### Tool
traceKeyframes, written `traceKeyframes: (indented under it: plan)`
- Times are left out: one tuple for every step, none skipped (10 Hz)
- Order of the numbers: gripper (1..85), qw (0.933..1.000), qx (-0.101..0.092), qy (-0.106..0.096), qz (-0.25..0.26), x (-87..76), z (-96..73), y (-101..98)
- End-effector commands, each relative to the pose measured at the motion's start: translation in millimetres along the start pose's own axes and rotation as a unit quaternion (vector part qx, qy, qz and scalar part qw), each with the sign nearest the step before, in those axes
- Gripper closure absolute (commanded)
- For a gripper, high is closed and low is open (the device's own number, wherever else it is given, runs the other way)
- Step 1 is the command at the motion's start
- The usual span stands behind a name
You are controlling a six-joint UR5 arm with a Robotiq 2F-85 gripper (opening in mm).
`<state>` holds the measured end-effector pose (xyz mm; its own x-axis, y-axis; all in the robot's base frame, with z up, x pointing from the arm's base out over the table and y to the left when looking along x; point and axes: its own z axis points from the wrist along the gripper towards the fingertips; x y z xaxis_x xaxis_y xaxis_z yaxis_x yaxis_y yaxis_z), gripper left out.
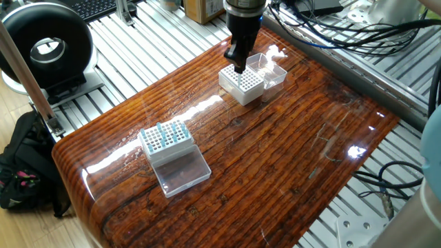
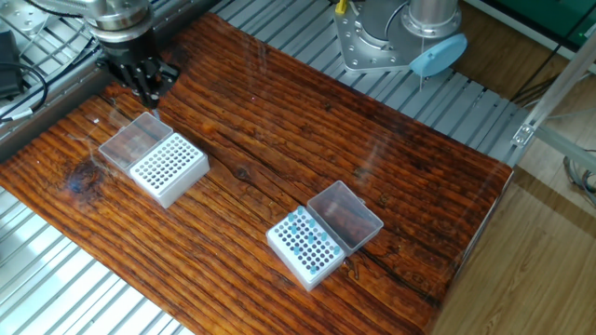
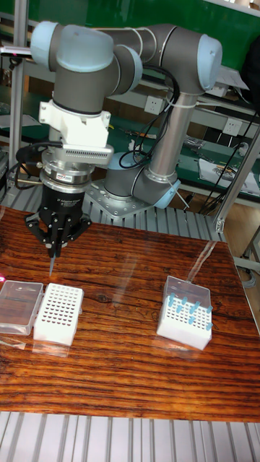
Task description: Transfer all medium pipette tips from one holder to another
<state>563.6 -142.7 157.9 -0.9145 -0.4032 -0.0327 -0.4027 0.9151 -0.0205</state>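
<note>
Left: empty rack (image 3: 58, 312), with gripper (image 3: 55, 254) just above it, fingers pinched on one tip (image 3: 52, 264) hanging vertically, point down. Right, well apart: source rack (image 3: 185, 323) holding the remaining tips (image 3: 188, 307).
</note>
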Motion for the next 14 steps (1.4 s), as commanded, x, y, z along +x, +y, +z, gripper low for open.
traceKeyframes:
  plan:
    - [80.0, 0.9999, -0.007, -0.009, 0.004, -5.0, 6.4, 2.9]
    - [80.0, 0.9999, -0.006, -0.01, 0.006, -6.8, 7.8, 4.6]
    - [79.7, 0.9999, -0.006, -0.011, 0.009, -9.2, 8.6, 7.3]
    - [79.0, 0.9998, -0.006, -0.012, 0.012, -11.2, 7.6, 11.9]
    - [79.0, 0.9998, -0.003, -0.011, 0.014, -12.2, 8.0, 12.5]
    - [79.0, 0.9998, -0.003, -0.011, 0.015, -12.6, 9.0, 13.7]
    - [79.0, 0.9998, -0.003, -0.011, 0.015, -12.9, 9.3, 14.2]
    - [79.0, 0.9998, 0.0, -0.011, 0.014, -12.8, 10.7, 13.0]
    - [79.0, 0.9998, 0.0, -0.009, 0.017, -10.7, 13.6, 14.1]
    - [79.3, 0.9998, -0.001, -0.01, 0.018, -9.3, 17.3, 16.3]
    - [79.3, 0.9997, -0.001, -0.012, 0.02, -8.7, 20.7, 18.4]
    - [79.3, 0.9997, 0.002, -0.012, 0.021, -7.9, 23.3, 18.7]
    - [79.3, 0.9997, 0.003, -0.012, 0.022, -6.3, 25.2, 18.8]
    - [79.3, 0.9998, 0.007, -0.008, 0.019, -2.7, 27.3, 17.8]
